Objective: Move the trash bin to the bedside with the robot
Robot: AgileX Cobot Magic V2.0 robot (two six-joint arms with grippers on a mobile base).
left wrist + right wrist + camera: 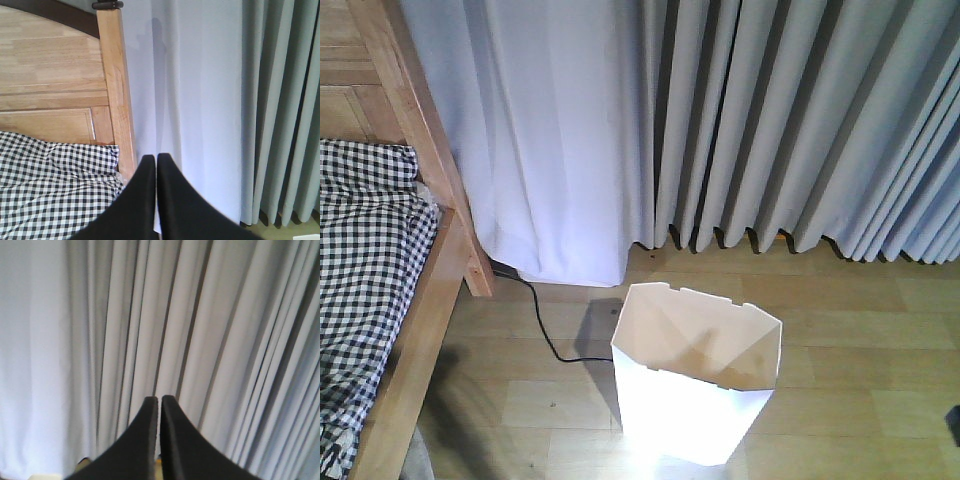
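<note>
The trash bin (698,385) stands upright at lower centre, near the bed (380,300); both tools (left (156,161), right (159,401)) are pressed together, empty.

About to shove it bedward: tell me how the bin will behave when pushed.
The bin looks thin-walled and empty, so probably light and easy to slide on the smooth wood floor. It is tall and tapers downward, so a high push may tip it.
</note>
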